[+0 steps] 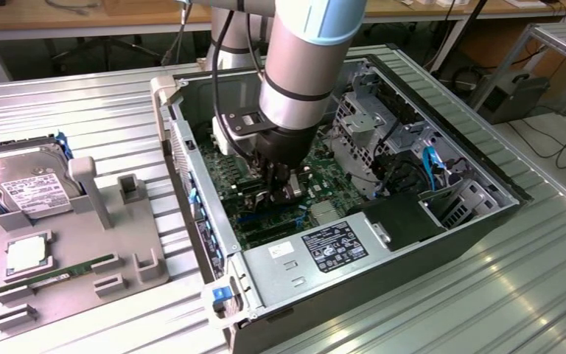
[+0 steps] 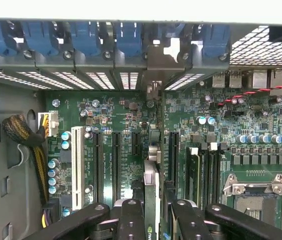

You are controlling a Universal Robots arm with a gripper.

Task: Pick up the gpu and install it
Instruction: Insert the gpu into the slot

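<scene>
The gpu shows edge-on in the wrist view as a narrow dark strip standing upright over the green motherboard, between two black expansion slots. Its silvery bracket reaches the case's rear slot openings under the blue clips. My gripper is shut on the card, a black finger pressing each side. In the exterior view my gripper is deep inside the open computer case, just above the motherboard.
A white slot, memory sticks and the CPU socket flank the card. A cable bundle lies at the case wall. Outside, a grey holder carries a hard drive, a CPU and a green memory stick.
</scene>
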